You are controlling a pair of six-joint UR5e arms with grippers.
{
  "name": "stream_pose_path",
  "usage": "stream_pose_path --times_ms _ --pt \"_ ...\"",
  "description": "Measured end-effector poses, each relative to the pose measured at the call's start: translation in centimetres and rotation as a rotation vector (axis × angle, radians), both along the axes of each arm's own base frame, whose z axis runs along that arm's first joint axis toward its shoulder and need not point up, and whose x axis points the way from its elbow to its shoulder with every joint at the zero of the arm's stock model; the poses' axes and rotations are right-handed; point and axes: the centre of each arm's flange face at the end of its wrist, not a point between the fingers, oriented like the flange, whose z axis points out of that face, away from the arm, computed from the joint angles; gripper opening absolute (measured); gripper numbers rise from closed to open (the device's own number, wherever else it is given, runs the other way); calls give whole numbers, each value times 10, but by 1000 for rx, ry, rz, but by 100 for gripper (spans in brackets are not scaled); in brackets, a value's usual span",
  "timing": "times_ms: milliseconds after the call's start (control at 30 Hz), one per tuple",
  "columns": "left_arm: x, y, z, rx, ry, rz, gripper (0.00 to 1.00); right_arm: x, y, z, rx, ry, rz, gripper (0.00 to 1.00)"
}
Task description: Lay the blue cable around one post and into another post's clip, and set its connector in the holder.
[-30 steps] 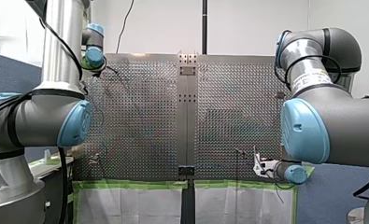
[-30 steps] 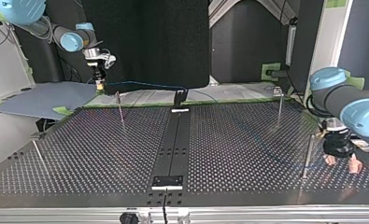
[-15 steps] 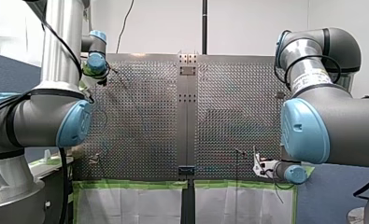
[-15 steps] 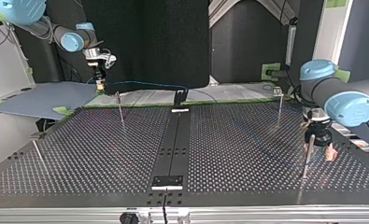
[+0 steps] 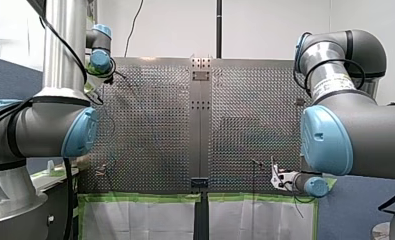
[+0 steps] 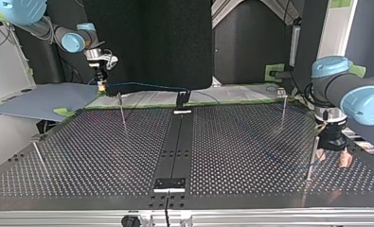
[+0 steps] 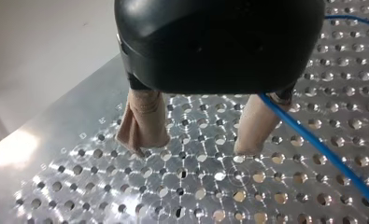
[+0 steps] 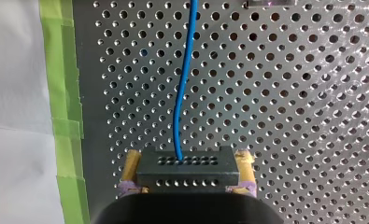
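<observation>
Four thin posts [image 6: 122, 112] stand well apart on the perforated table [image 6: 80, 151].

No text we can read

We find only faint engraved marks along the perforated table [image 7: 79, 116] edge, too small to read.

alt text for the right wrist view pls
My right gripper, its yellow-padded fingers at either side, is shut on a black connector. The blue cable runs from the connector ahead over the perforated table; green tape edges the table.
</observation>
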Motion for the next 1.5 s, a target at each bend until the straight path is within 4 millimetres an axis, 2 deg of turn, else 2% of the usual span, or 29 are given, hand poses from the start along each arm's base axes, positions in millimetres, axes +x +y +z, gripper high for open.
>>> stream_pose_path --times_ms 233,567,1167,1500 --pt "-3 -2 -3 -6 23 6 100 0 0 0 -1 -1 0 0" --pt "-14 -7 -22 -2 68 0 100 0 0 0 -2 -3 0 0" --pt "-30 -12 -5 28 46 4 100 0 0 0 -2 -3 -1 0" --pt "-52 -22 1 40 33 -12 100 0 0 0 -1 -3 0 0"
